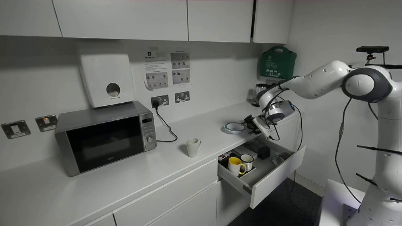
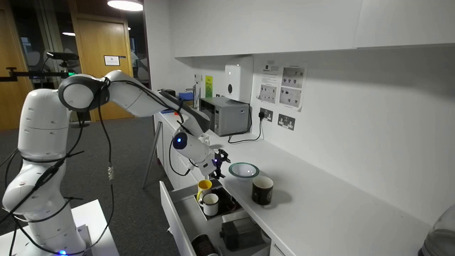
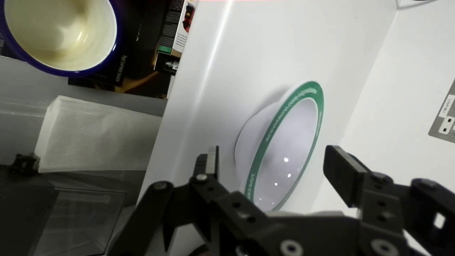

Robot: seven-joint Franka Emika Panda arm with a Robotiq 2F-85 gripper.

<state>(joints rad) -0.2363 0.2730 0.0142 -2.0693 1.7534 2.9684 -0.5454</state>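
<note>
- Standing upright on the bench (image 1: pixel 132 179), just beside my fingers (image 3: pixel 343 174), the bowl (image 3: pixel 284 149) has a broad green rim and a pale inside with small glints of light.
- My fingers are spread apart; in the wrist view the bowl shows between them, its rim separate from each.
- A dark mug (image 2: pixel 262 192) stands upright near the bowl; a pale mug (image 1: pixel 192 148) stands well apart from it, toward the microwave (image 1: pixel 105 138).
- Below my arm (image 2: pixel 131 94) the drawer (image 1: pixel 278 179) stands open.
- Inside, a yellow-lined mug (image 1: pixel 234 167) and a white mug (image 2: pixel 210 205) stand upright side by side; the white mug has a dark blue rim and brownish marks on its cream inside.
- Nespresso packaging (image 3: pixel 121 76) lies at the mugs; whether they stand on it or in it I cannot tell.
- Farther along lie a white packet (image 3: pixel 99 138), a dark case (image 2: pixel 240 233) and, near the drawer front, a dark cup (image 2: pixel 203 245) on its side.
- I reach from a high elbow, sloping down over the drawer, my fingers toward the bowl.
</note>
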